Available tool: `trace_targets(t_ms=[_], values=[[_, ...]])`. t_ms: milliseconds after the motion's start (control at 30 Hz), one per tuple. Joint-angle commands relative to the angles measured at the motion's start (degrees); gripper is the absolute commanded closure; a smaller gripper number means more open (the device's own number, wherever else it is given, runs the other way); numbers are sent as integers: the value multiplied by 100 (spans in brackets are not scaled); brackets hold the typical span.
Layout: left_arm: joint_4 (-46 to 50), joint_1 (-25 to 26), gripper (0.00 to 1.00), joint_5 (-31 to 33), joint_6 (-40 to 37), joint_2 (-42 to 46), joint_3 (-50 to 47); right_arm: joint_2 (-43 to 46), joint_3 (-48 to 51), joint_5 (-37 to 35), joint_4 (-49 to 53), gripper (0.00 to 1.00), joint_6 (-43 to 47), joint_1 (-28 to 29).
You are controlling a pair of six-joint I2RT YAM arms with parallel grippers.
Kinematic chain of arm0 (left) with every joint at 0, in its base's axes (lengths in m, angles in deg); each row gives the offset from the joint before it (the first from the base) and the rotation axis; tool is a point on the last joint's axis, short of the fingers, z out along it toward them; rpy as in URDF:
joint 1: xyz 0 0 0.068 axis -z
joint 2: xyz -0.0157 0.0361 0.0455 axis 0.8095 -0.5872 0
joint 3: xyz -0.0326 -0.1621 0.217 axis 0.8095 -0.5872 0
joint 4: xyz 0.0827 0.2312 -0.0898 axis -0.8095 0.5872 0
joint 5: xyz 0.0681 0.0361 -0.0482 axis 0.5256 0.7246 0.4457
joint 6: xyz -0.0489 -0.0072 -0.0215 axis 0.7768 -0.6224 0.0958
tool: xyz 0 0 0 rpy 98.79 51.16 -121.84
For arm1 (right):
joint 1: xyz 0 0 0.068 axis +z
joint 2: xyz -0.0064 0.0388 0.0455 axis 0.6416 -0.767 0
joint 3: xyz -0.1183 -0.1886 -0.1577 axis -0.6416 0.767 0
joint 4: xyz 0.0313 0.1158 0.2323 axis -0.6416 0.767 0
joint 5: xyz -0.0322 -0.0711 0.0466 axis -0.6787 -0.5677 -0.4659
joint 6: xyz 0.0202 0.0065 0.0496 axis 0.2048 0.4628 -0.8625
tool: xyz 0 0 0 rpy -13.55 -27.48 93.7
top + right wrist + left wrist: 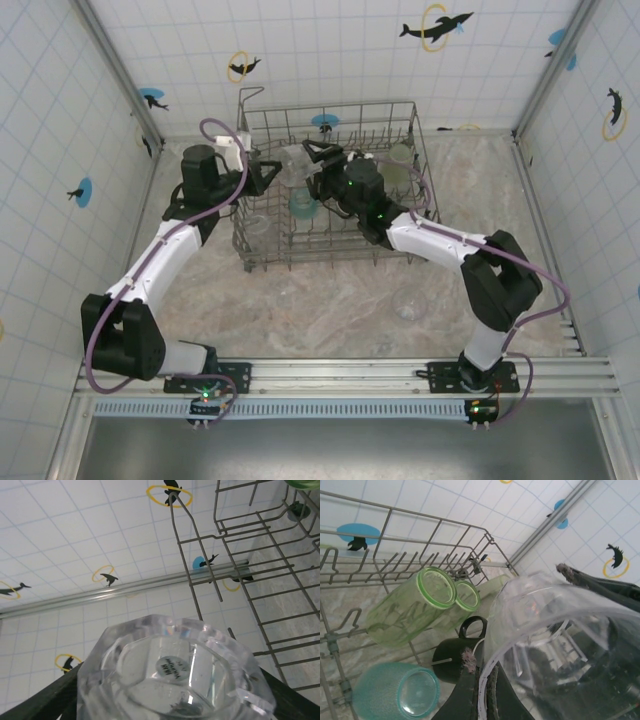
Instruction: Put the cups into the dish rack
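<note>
Clear cup (175,675) between right tool (172,700) fingers (45,695), tips hidden behind it

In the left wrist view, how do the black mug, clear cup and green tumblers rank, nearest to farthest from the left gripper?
1. clear cup, inside the left gripper.
2. black mug, lower centre, just beyond.
3. green tumblers, upper left, farthest back.

Clear cup (555,630) in left pincer (515,612): see-through, shiny, smooth. Dish rack (440,519) past pincer: thin grey metal wire. Green tumblers (405,612): see-through, shiny. Tabletop (330,300): matt, stone-look.
</note>
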Motion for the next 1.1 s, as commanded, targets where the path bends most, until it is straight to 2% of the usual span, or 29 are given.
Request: trace_targets(t_ms=[0,100,167,233,267,367,433,600,767,867,1067], values=[[-19,34,100,23,-173,67,68,15,-37,-194,-370,37,168,-15],[5,32,100,123,-177,106,84,21,-49,-179,-351,50,325,-64],[27,37,86,234,-157,129,112,-21,-122,-91,-296,57,465,-135],[58,37,77,366,-120,171,147,-60,-183,10,-257,62,602,-203],[68,32,66,458,-93,201,173,-86,-215,94,-267,64,692,-240],[141,32,51,687,-41,314,265,-223,-443,347,-152,69,1046,-378],[253,30,26,951,-1,407,360,-352,-630,567,-96,69,1346,-468],[707,36,3,1862,86,600,705,-776,-1326,1079,270,70,2253,-610],[1266,-5,3,2692,-39,594,1068,-1297,-2256,1570,821,69,3318,-606],[1697,-194,3,3100,-127,471,1219,-1522,-2615,1753,984,69,3903,-575],[1753,-1133,3,2885,497,490,763,-1820,-3137,1664,1801,69,5324,-447]])
